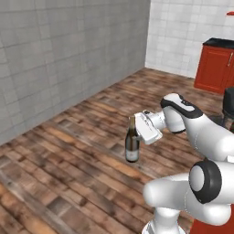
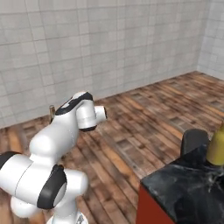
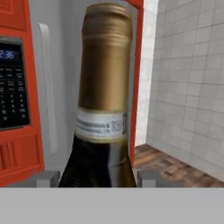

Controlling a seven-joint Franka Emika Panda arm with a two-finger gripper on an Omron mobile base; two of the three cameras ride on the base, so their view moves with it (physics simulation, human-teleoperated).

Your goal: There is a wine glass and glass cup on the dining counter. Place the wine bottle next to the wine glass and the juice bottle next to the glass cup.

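I have the wine bottle [image 1: 132, 145] upright in mid-air over the wooden floor [image 1: 77, 137], my fingers [image 3: 48, 178] clamped on its shoulder, one on each side below the gold neck. At 4 o'clock in the right base view, the juice bottle [image 2: 217, 146] stands on the black marble counter [image 2: 188, 188].

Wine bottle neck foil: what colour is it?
Gold, above a pale band; the wine bottle shows it best in the hand view.
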